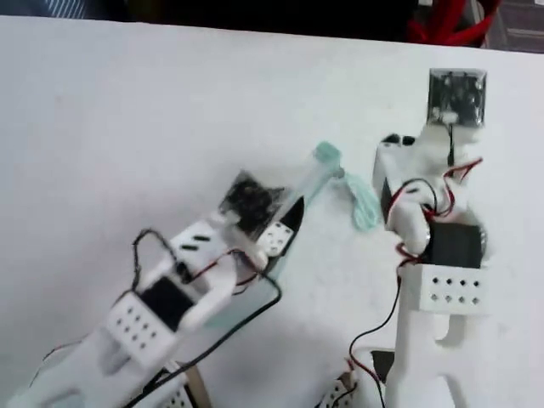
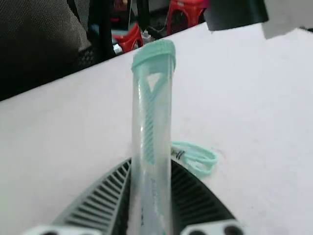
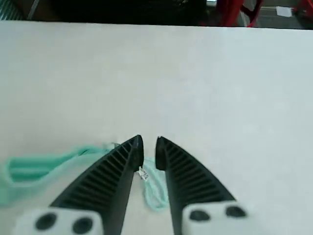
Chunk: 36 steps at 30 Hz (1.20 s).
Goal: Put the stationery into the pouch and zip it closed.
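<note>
Pouch (image 2: pixel 151 142) sits clamped in L gripper (image 2: pixel 150 164). Ribbed black jaws are closed onto it from both sides, gripping the near part of the body. The rest sticks out past the tips toward far-right. Pouch is a slim, clear tube shape w/ a mint cap at the far end and a mint ribbed strip running along its length. High view: L gripper (image 1: pixel 286 223) is approx mid-table, at the end of the L arm (image 1: pixel 170 297), which comes in from the near-left corner. Pouch (image 1: pixel 313 177) angles from the jaws up to the cap near the R arm (image 1: pixel 425 229). Can't tell if the cap end touches the table (image 1: pixel 127 110) or hangs just over it.

R gripper (image 3: pixel 149 142) has its jaws only a crack apart, tips not touching, and nothing is visibly pinched between them. It hangs just to the right of the mint strap (image 3: pixel 44 165). The mint cap end of the pouch is to one side of the jaws, and a thin loop w/ a small white tag shows in the slot between them, down on the table. Strap (image 1: pixel 362 201) lies between the pouch cap and the R arm, just beside both, and its far end meets the cap. From the L wrist cam the strap (image 2: pixel 195 157) is flat on the table just right of the pouch.

Bkgd: red stools (image 2: pixel 188 12) and a dark chair (image 2: pixel 39 34) beyond the far table edge.
</note>
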Motion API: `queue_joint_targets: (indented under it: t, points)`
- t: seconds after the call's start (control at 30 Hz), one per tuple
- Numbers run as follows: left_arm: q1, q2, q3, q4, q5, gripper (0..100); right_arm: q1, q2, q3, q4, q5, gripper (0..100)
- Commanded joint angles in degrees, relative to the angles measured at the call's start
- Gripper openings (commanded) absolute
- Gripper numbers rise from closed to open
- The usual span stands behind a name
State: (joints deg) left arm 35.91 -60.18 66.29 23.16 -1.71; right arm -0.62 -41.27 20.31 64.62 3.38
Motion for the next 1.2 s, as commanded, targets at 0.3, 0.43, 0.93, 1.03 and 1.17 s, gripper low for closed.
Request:
queue_joint_targets:
  t: [0.3, 0.43, 0.93, 1.03, 1.17]
  points:
    - [-0.5, -10.3, 5.2, -5.5, -1.0, 2, -26.7, 13.4, -43.9, 34.3, -16.6, 25.9]
    - [-0.8, -10.3, 6.2, -8.1, -6.5, 2, -36.1, 10.7, -43.6, 34.4, -17.2, 26.1]
    - [-4.8, -10.6, 6.2, -10.3, -7.2, 2, -36.3, 17.5, -41.5, 33.8, -21.2, 25.9]
    - [-4.8, -10.5, 6.2, -10.3, -7.3, 2, -34.7, 18.9, -42.3, 33.5, -21.4, 25.9]
    - [-4.8, -10.5, 6.3, -10.3, -7.3, 2, -33.7, 21.8, -44.0, 33.7, -21.4, 25.8]
